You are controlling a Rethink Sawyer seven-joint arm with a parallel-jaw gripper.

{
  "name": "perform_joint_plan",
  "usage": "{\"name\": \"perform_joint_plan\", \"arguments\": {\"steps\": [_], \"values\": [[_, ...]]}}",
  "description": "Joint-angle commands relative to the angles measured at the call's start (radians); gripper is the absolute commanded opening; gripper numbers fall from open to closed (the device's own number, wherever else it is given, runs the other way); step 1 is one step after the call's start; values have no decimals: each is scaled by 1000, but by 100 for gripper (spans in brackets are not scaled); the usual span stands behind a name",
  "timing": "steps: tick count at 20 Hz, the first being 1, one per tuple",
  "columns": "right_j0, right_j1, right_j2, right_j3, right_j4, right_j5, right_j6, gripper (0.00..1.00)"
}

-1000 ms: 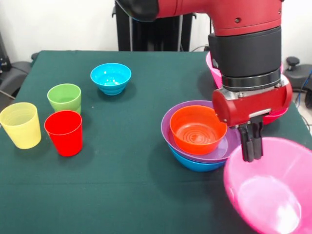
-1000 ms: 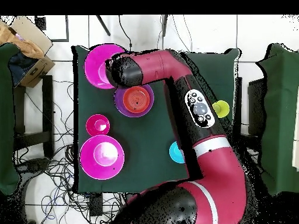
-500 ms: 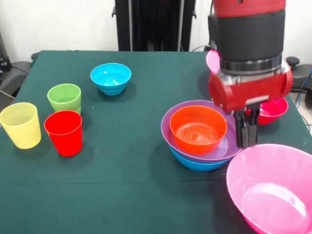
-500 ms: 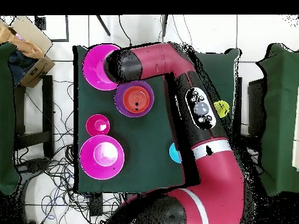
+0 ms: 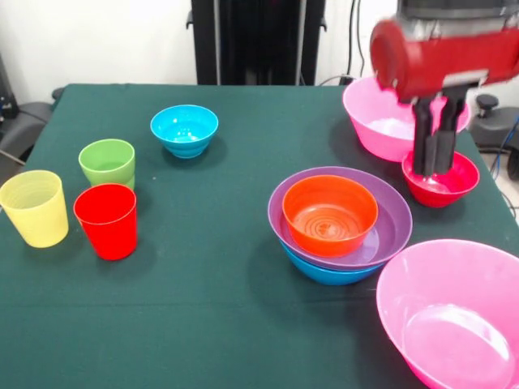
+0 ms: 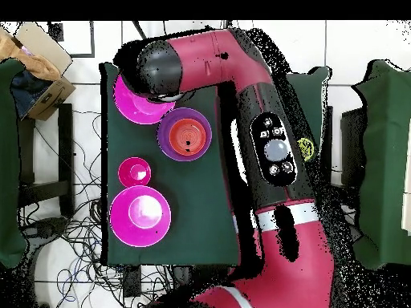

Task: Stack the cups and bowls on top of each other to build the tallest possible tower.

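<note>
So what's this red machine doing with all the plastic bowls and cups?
It is stacking them into a tower. So far an orange bowl sits in a purple bowl on a blue one. The claw hangs empty and shut high above the table, with one big pink bowl near the stack. Three cups and a cyan bowl stand apart.

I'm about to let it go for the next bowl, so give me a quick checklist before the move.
1. Tower in order, orange in purple in blue: ok.
2. Near pink bowl upright on the table, apart from the tower: ok.
3. Gripper empty: ok, its fingers hang close together with nothing between them.
4. Gripper over a bowl: in the front view it appears before the crimson bowl; it is high above the table.
5. Cups out of the way, left side of table: ok.
</note>
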Motion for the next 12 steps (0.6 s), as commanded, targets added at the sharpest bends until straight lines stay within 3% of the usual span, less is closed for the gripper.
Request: {"name": "perform_joint_plan", "arguments": {"steps": [1, 12], "values": [[33, -16, -56, -74, -19, 142, -28, 0], [40, 29, -67, -101, -2, 146, 9, 0]]}}
